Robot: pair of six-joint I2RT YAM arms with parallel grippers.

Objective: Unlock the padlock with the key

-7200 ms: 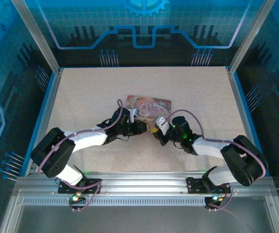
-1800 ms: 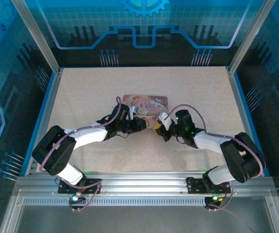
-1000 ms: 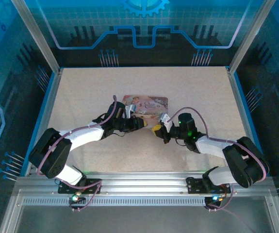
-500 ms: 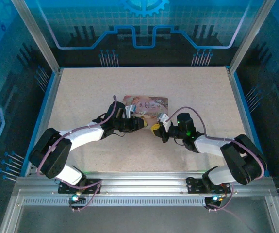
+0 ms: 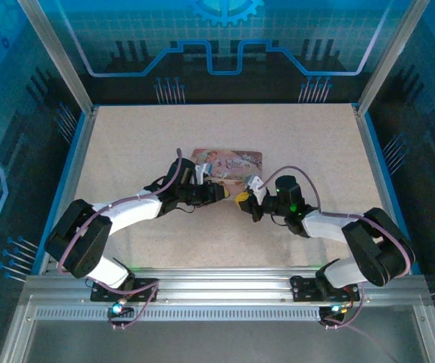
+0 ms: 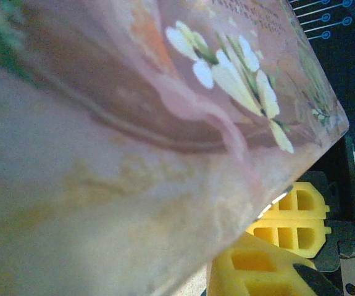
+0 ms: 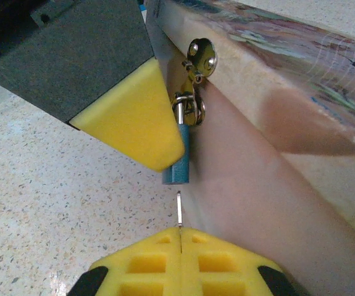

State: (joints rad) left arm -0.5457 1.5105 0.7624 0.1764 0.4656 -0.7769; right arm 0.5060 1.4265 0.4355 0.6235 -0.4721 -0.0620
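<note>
The padlock (image 7: 177,165) shows as a small blue-teal body on a silver shackle. It hangs from a brass latch (image 7: 200,55) on the pink illustrated tin (image 5: 232,160). Straight below its underside stands the key (image 7: 179,210), a thin silver sliver, with a small gap between its tip and the lock. My right gripper (image 7: 181,234) is shut on the key, yellow pads pressed together. One yellow pad of my left gripper (image 5: 215,193) lies against the padlock's left side (image 7: 134,120); its other finger is hidden. In the left wrist view the tin (image 6: 121,135) covers most of the picture.
The tin lies on the speckled table (image 5: 141,144) near the middle, with both arms meeting at its near edge. A blue frame and glass walls (image 5: 73,151) surround the table. Open tabletop lies to the far left, far right and back.
Almost nothing has moved in the last half second. Over the past seconds the tin shifted slightly leftward, and the two grippers rose a little.
</note>
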